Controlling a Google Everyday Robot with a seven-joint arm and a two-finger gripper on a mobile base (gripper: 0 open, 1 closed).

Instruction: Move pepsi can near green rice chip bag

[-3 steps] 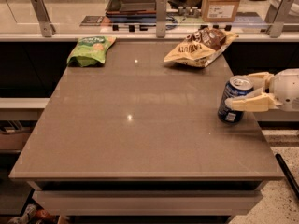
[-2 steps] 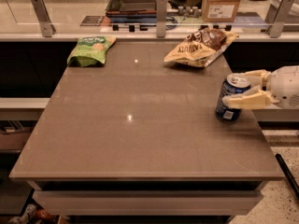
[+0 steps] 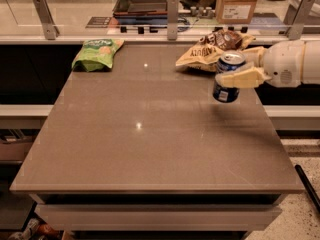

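- The arm [image 3: 292, 63] reaches in level from 3 o'clock.
- The gripper [image 3: 233, 68] has its jaws clamped on the can [image 3: 225, 92], slightly tilted, above the surface [image 3: 150, 144].
- The green bag [image 3: 97, 53] lies at 11 o'clock, well apart.

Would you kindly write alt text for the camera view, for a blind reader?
The gripper, reaching in from the right, holds the pepsi can seemingly just above the right side of the table, in front of a yellow and brown snack bag. The green rice chip bag lies at the far left corner.
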